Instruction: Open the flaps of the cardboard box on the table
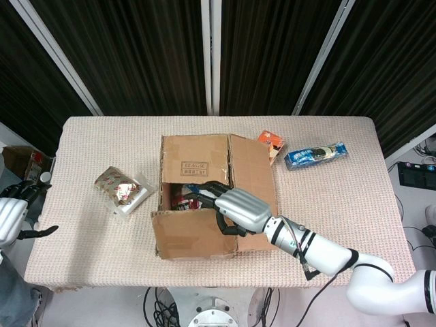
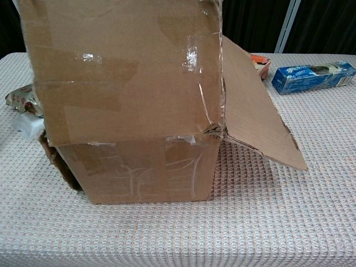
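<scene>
The cardboard box point(image 1: 204, 197) stands mid-table. Its near flap point(image 2: 122, 67) is raised about halfway and fills much of the chest view above the front wall point(image 2: 133, 172). My right hand point(image 1: 235, 208) grips that flap's free edge, fingers hooked over it from inside; the chest view hides the hand behind the flap. The far flap point(image 1: 194, 158) still lies flat. The right flap point(image 2: 256, 122) hangs outward and down. Colourful packets point(image 1: 182, 199) show in the opening. My left hand point(image 1: 12, 216) hangs off the table's left side, fingers apart and holding nothing.
A silver and red snack pack point(image 1: 121, 187) lies left of the box. An orange carton point(image 1: 272, 144) and a blue packet point(image 1: 315, 154) lie to the back right. The table cloth point(image 1: 340, 204) ends close in front of the box.
</scene>
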You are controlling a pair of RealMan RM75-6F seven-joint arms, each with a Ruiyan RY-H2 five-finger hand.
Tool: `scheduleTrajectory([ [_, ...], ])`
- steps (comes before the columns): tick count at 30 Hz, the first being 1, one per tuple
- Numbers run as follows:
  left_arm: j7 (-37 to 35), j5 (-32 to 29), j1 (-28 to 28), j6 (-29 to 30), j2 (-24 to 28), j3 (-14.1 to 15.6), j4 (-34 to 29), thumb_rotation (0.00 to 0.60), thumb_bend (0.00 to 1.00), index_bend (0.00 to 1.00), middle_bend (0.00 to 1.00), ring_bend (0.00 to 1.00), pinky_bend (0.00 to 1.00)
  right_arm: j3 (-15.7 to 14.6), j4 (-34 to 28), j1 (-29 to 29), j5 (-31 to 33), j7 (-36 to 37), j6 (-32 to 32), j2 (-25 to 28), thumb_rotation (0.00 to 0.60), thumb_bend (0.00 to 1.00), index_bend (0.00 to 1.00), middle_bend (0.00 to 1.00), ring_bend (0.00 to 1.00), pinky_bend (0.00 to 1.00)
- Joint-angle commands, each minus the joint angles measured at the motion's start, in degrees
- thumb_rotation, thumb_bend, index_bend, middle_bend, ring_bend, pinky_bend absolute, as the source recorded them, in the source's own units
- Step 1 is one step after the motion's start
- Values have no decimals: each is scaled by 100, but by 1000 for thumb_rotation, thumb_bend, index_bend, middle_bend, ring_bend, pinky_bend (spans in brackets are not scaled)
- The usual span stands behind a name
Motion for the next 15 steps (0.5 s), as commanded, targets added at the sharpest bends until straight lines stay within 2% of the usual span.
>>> scheduleTrajectory([
  [1, 6, 3, -1, 3, 8, -1, -11, 456, 51, 194, 274, 164, 237, 135, -333, -430, -1054, 833, 14, 308, 600, 1000, 80, 422, 10, 0],
  [8, 8, 7, 16, 18, 31, 13, -30, 458, 50, 194, 274, 164, 237, -135, -469, -569, -2464, 2088, 302, 663, 600, 1000, 78, 420, 16, 0],
  [15, -8, 11, 18, 19, 27, 16, -15, 458, 50, 194, 273, 164, 237, -405, -501, -627, -3412, 2686, 1019, 1066, 600, 1000, 77, 405, 16, 0],
])
